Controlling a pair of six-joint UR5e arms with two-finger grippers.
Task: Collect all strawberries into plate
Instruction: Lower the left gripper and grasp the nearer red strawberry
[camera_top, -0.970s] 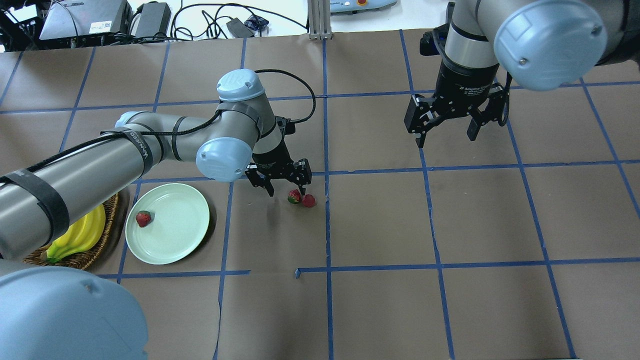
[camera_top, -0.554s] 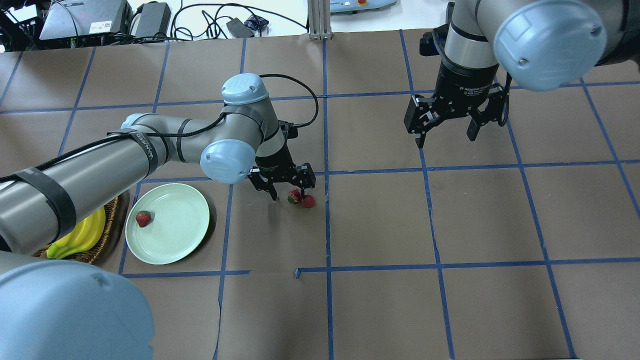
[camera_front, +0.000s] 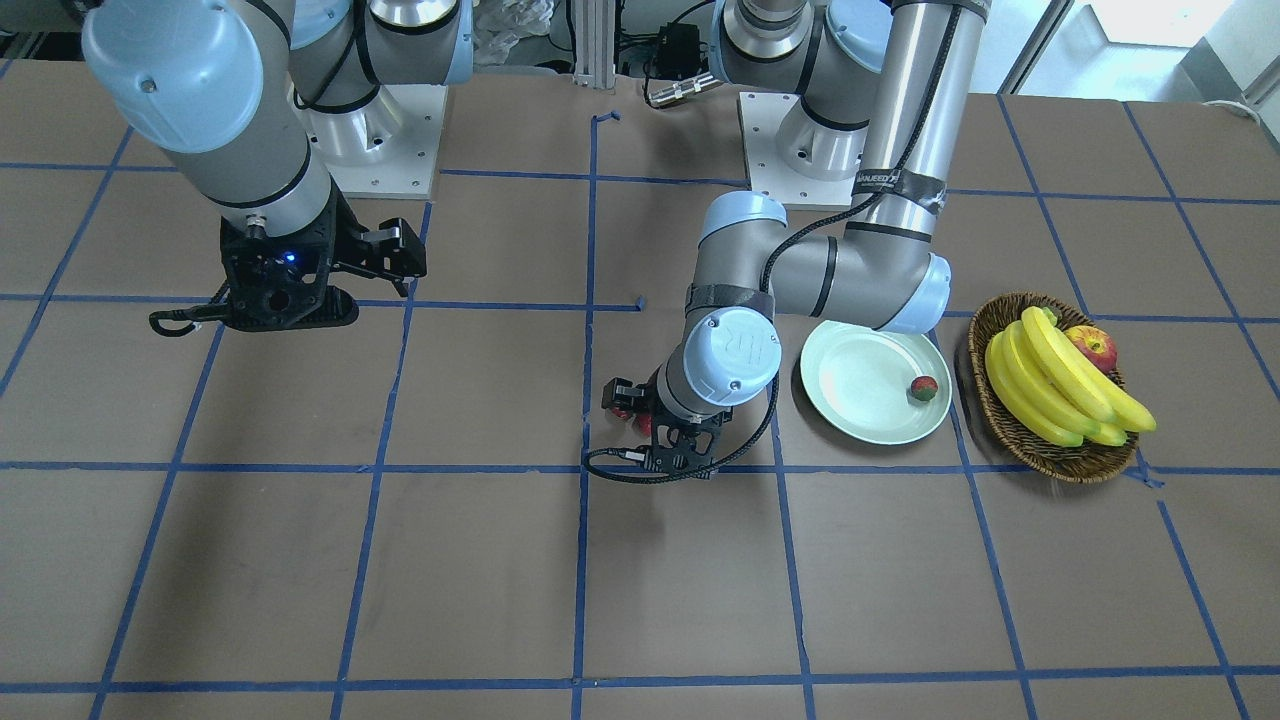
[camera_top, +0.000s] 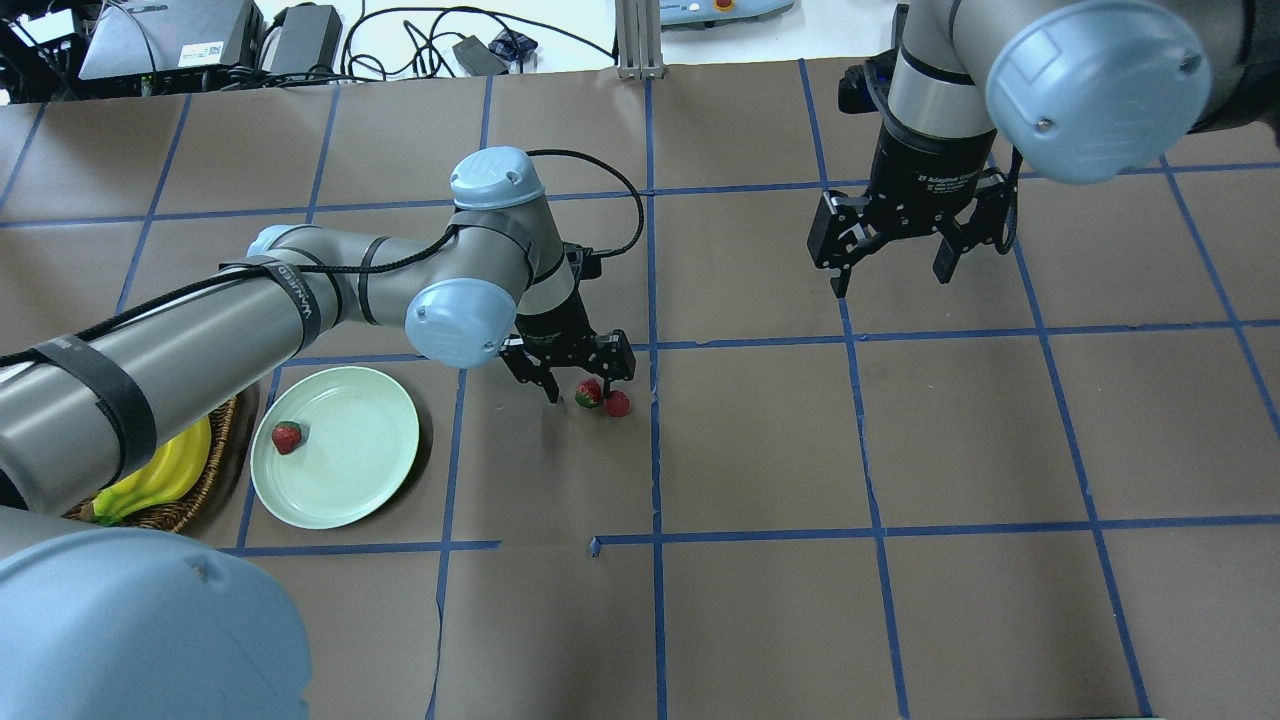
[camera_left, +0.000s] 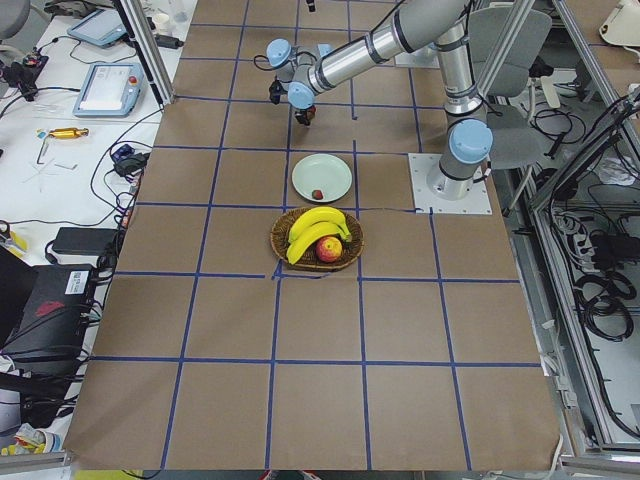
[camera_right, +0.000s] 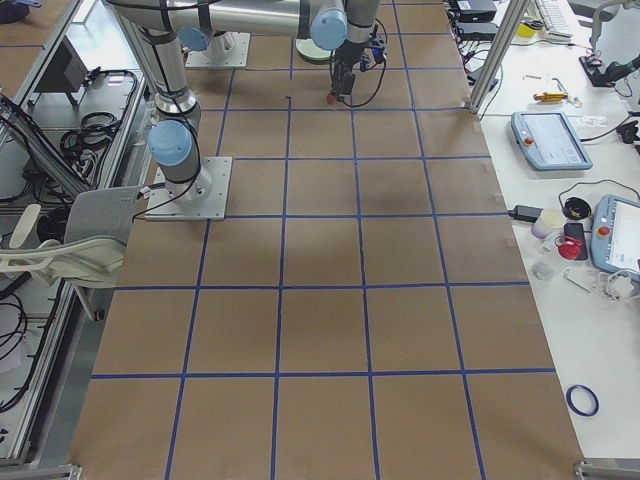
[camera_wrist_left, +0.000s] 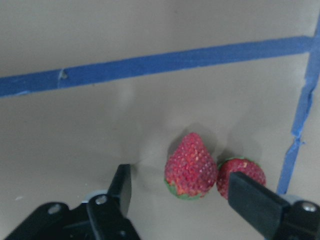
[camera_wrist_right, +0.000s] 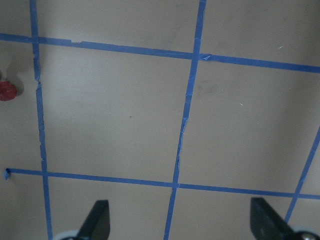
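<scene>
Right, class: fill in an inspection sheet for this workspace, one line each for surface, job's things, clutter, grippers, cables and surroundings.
Surface: table covered in brown paper with a blue tape grid.
Job's things: plated strawberry on the plate; middle strawberry and outer strawberry side by side on the table.
Clutter: wicker basket holding bananas and an apple.
Grippers: left gripper open, low, straddling the middle strawberry; right gripper open, empty, raised.
Cables: black cable looping off the left wrist.
Surroundings: electronics and wires beyond the table's far edge.
</scene>
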